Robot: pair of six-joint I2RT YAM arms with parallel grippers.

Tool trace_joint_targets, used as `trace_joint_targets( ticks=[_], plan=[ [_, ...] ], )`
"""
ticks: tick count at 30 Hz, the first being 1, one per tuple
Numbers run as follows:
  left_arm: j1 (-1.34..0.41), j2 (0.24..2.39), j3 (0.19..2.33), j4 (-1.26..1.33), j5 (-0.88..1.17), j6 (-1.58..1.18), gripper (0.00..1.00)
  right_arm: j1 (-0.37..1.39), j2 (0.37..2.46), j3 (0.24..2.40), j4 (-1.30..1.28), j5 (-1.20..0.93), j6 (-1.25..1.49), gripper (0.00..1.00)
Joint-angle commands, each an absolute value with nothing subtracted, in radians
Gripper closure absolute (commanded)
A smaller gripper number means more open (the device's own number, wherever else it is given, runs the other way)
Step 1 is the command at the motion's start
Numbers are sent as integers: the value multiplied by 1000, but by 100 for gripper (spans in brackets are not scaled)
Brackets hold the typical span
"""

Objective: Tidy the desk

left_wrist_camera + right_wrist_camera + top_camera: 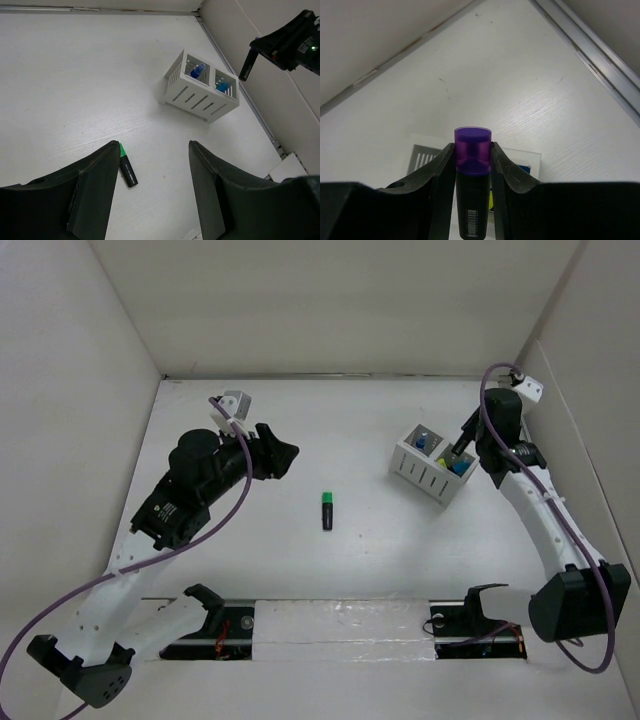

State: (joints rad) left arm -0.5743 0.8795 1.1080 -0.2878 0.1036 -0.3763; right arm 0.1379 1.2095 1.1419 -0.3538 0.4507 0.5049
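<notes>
The desk [330, 430] is a white tabletop with upright white panels round it. A black highlighter with a green cap [327, 510] lies at its middle; in the left wrist view it [127, 171] lies just beside my left finger. My left gripper [283, 458] is open and empty [153, 147], left of the highlighter and above the desk. My right gripper [462, 452] is shut on a black highlighter with a purple cap [471, 205], held upright over the white organiser tray [430, 472], which shows beneath the fingers [422, 155].
The organiser [200, 97] holds a blue marker [197, 70] and a light-blue one [222, 86], with something yellow [443, 462] too. It stands at the right, near the right wall panel [590, 440]. A metal strip runs along the far edge.
</notes>
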Motion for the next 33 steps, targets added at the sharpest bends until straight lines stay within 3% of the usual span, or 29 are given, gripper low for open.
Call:
trace_joint_targets(
  ticks=[1,20,24,25,26,29,33],
  plan=[
    [-574,873,1141,-270,126,-376,47,124,1247,1134,-241,546,480,94],
    [-574,841,1104,-293,129,-348,46,241,1427,1074,-279,799,575,89],
    [-574,841,1098,-287,130,-350,46,294,1436,1094,-353,847,629,76],
    [-574,841,1095,-284,130,-351,46,304,1431,1095,-360,854,637,71],
    [-574,845,1095,-284,132,-351,46,313,1422,1089,-365,868,644,59],
    [-574,854,1101,-291,137,-351,46,336,1370,1088,-417,873,670,44],
    [-574,859,1121,-299,124,-348,46,357,1252,1066,-413,830,637,40]
  ],
)
